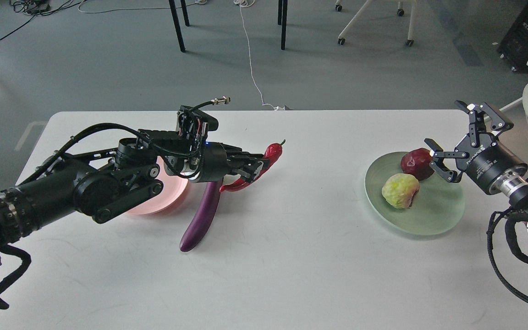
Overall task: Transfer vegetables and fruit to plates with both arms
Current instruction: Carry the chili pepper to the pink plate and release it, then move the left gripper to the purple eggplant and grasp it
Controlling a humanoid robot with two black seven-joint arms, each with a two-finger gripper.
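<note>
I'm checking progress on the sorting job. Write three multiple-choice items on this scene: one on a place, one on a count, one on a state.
1. Where is the yellow-green fruit?
A. on the green plate
B. on the pink plate
C. on the bare table

2. How many fruits lie on the green plate?
A. one
B. two
C. three

3. How are the right gripper fingers?
A. closed on the dark red fruit
B. closed on nothing
C. spread open

Key: 1 A, it sits inside the rim; 2 B, the yellow-green and dark red ones; 3 C, the fingers stand wide apart beside the dark red fruit.
</note>
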